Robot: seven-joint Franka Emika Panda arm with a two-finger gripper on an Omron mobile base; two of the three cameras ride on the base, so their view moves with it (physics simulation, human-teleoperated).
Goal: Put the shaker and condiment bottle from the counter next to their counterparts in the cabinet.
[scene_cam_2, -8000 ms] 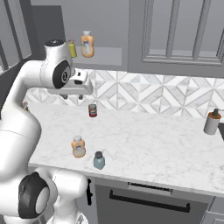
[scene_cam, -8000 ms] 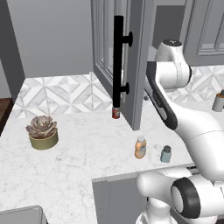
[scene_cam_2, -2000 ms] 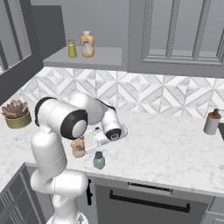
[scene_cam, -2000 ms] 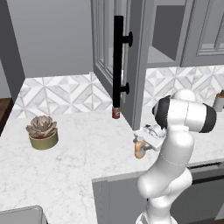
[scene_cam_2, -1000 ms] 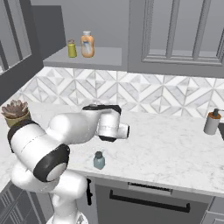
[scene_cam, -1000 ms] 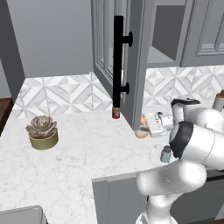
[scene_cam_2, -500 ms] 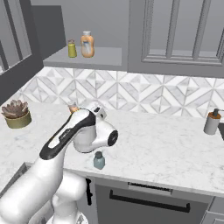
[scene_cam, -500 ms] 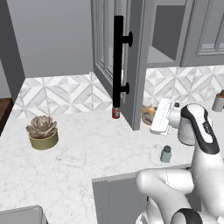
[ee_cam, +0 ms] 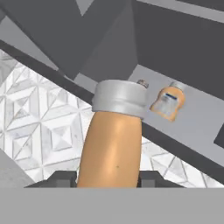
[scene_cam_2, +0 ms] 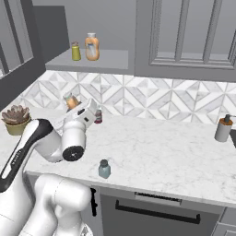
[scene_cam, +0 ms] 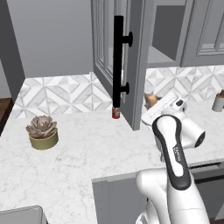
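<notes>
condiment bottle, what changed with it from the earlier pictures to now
The tool closed on the condiment bottle where it stood on the counter beside the shaker, lifted it clear and carried it up toward the open cabinet. It is now held aloft. The shaker, the small red can and the succulent stayed put.

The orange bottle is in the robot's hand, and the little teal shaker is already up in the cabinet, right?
Not quite. The gripper does hold the condiment bottle, but the shaker stands on the counter near its front edge, as the right base view shows. It is not in the cabinet.
</notes>
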